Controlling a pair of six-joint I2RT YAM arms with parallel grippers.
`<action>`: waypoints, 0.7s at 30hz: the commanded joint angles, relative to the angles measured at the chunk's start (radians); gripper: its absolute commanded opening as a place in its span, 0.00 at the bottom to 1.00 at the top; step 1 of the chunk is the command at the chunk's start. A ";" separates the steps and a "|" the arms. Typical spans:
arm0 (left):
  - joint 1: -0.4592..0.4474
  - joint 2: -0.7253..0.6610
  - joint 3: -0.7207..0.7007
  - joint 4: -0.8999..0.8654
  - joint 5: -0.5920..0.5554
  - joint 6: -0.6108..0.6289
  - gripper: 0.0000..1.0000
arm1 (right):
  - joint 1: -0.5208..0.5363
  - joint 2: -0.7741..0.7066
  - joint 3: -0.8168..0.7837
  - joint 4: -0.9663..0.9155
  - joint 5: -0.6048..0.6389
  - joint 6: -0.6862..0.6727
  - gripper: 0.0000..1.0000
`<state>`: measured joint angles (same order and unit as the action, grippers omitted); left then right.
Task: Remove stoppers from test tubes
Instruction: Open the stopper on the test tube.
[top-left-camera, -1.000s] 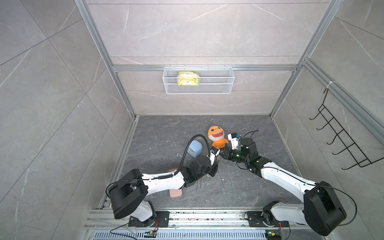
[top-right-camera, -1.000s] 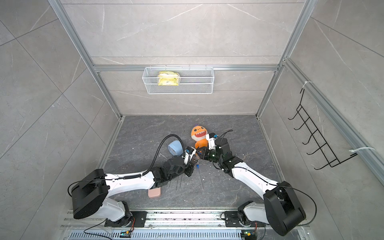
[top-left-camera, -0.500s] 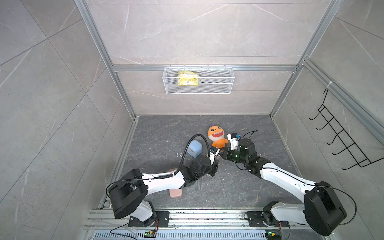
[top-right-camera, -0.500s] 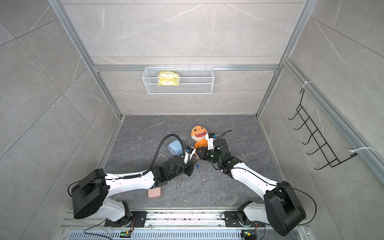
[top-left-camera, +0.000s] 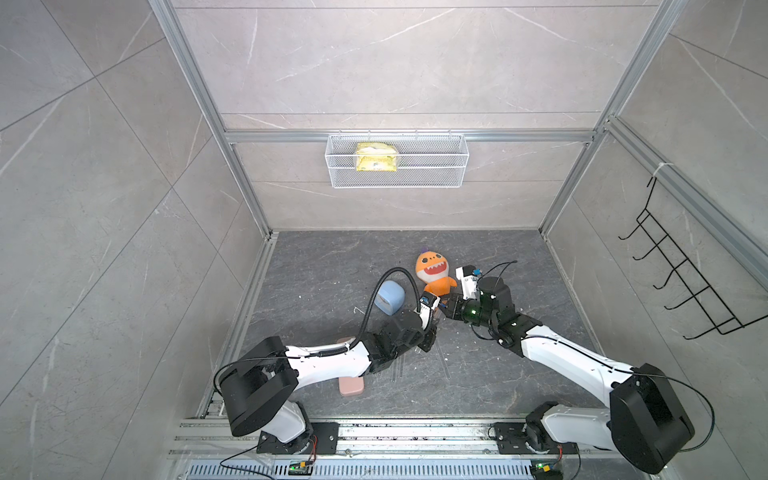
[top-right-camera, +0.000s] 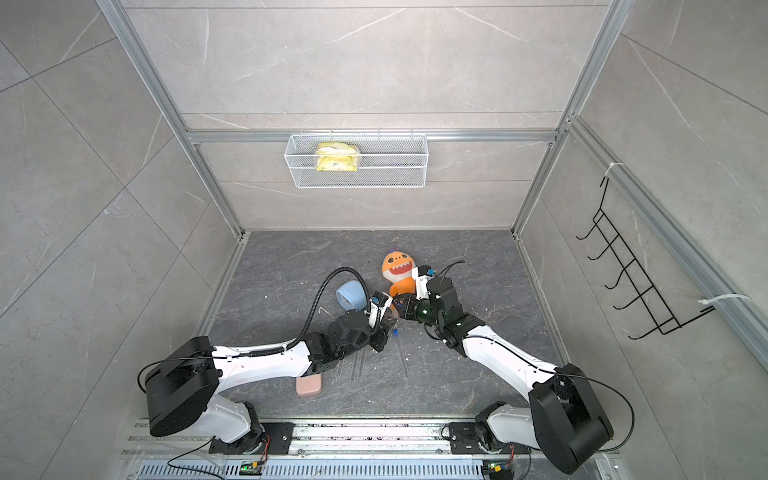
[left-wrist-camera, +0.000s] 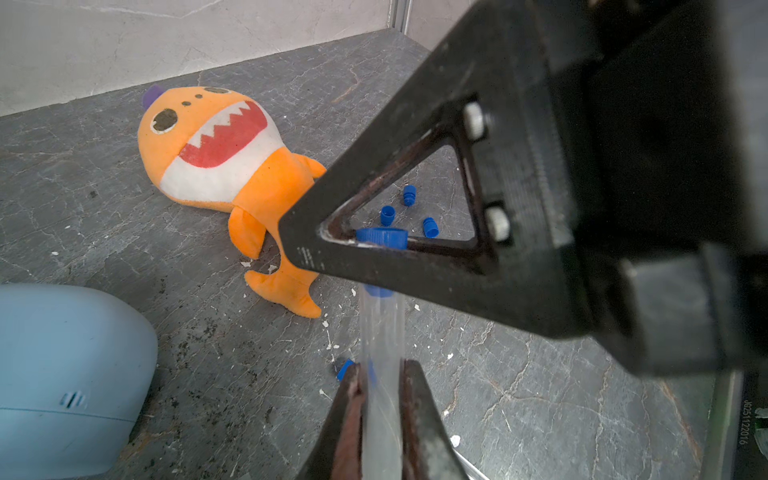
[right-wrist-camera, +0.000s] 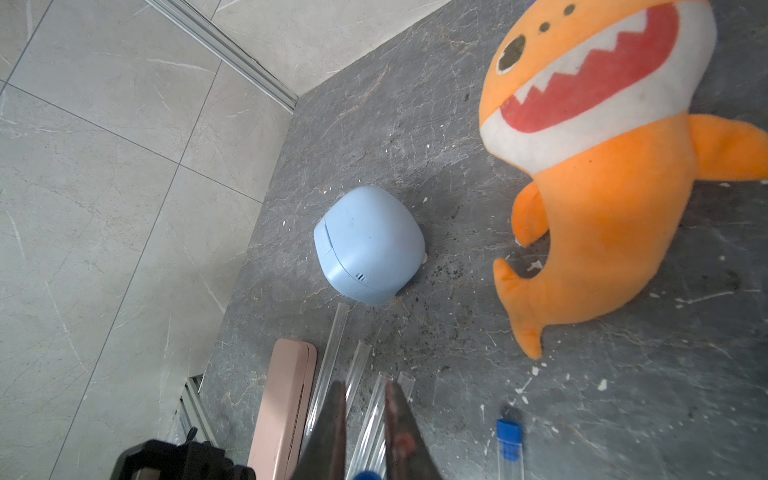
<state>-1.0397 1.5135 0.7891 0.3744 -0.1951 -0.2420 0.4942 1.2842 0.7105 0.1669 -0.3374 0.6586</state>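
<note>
Now, top views. Both arms are reaching over the middle of the worktop (top-left-camera: 316, 266). The left gripper (top-left-camera: 432, 330) and right gripper (top-left-camera: 444, 309) are meeting tip to tip just in front of the plush (top-left-camera: 434, 272). What they are holding is too thin to make out here. The cup (top-left-camera: 389, 297) is lying just left of the plush. The case (top-left-camera: 352, 386) is lying near the front edge, partly under the left arm. Open tubes (top-right-camera: 353, 368) are lying between the arms, with a capped tube (top-right-camera: 404, 359) beside them, toward the right arm.

Left wrist. The left gripper's fingers (left-wrist-camera: 347, 415) are clenching the held tube (left-wrist-camera: 382, 332) from both sides. The stopper (left-wrist-camera: 381, 239) is sitting in the tube's far end, its blue plug showing inside the clear wall, not yet out. The right gripper's black finger is crossing over the stopper and pinching it. Three loose stoppers (left-wrist-camera: 387, 215) are lying on the worktop beyond, near the plush.

Right wrist. The right gripper's fingers (right-wrist-camera: 332, 432) are squeezing the stopper (right-wrist-camera: 365, 476), which is showing only as a blue sliver between them at the view's edge. Past them the open tubes (right-wrist-camera: 332, 353) are lying side by side along the case (right-wrist-camera: 282, 395), with the cup (right-wrist-camera: 368, 245) beyond. The capped tube (right-wrist-camera: 510, 457) is lying apart from that row, toward the plush's tail.
</note>
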 joint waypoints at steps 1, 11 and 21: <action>0.033 0.006 -0.022 -0.067 -0.015 -0.039 0.00 | -0.017 -0.036 0.056 0.009 0.010 0.010 0.00; 0.041 0.037 -0.044 -0.121 -0.020 -0.071 0.00 | -0.049 -0.041 0.076 0.027 -0.047 0.070 0.00; 0.044 0.040 -0.038 -0.136 -0.015 -0.074 0.00 | -0.064 -0.042 0.076 0.035 -0.045 0.078 0.00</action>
<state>-1.0256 1.5249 0.7887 0.4065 -0.1520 -0.2840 0.4545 1.2842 0.7330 0.1307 -0.4004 0.7261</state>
